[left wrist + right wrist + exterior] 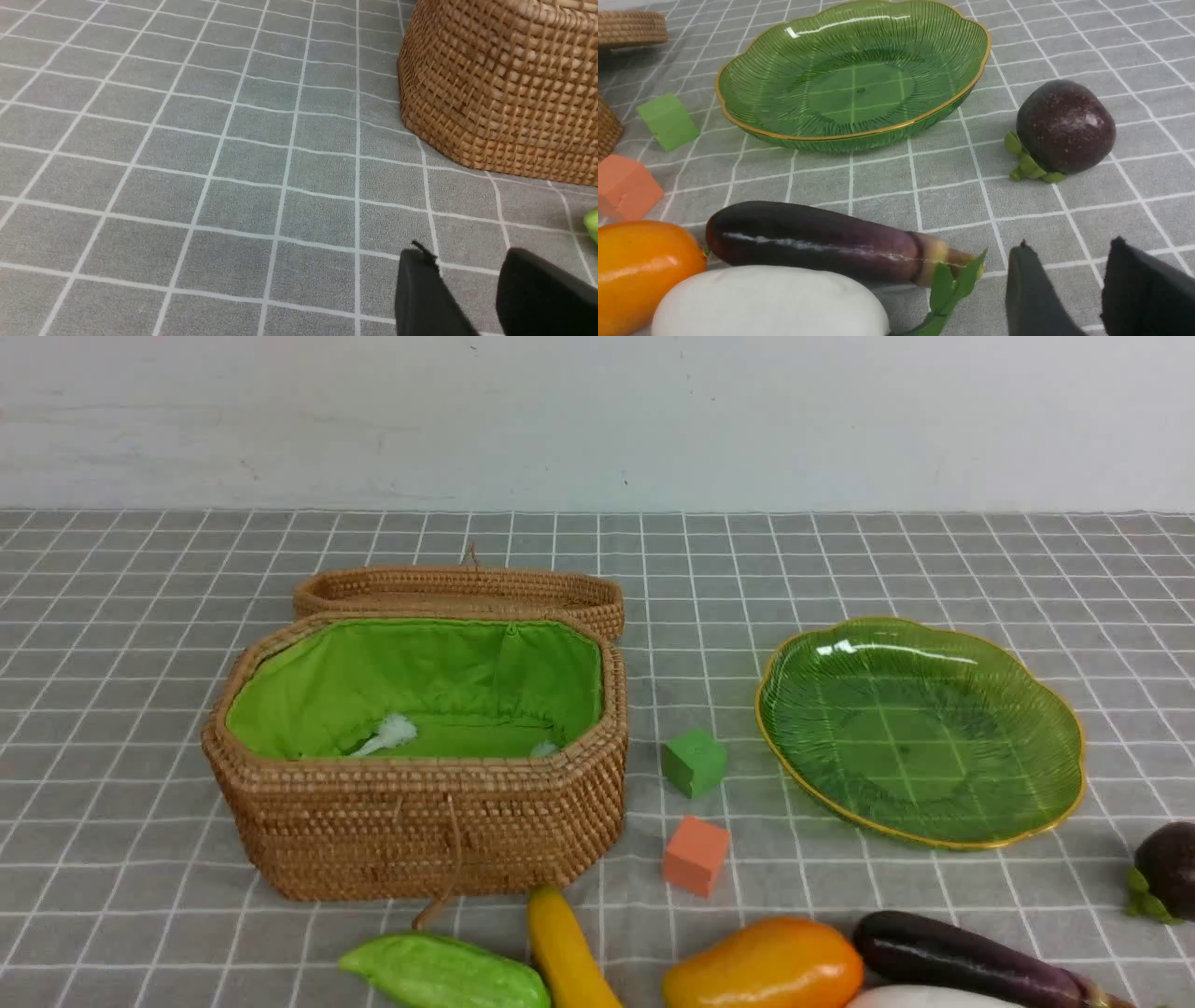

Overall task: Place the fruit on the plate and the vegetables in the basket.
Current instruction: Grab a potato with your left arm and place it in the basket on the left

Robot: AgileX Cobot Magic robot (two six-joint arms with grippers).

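On the desk [140, 616] you have the basket [420, 821] open, its lid [457, 588] lying back at 12 o'clock, and the plate [920, 737] bare at 3 o'clock from it. A green cube [695, 763] sits between them, with an orange cube [696, 855] at its 6 o'clock. At the basket's 6 o'clock lie the gourd [448, 973] and banana [565, 952], side by side. The mango [764, 966] lies at 3 o'clock from the banana. The eggplant [962, 957] lies at the plate's 6 o'clock, with the white vegetable [924, 997] just beside it. The mangosteen [1167, 868] rests at the plate's 4 o'clock. Your left jaws stand narrowly apart, holding nothing, near the basket's wall. Your right jaws are likewise parted and unloaded, near the eggplant's stem end.
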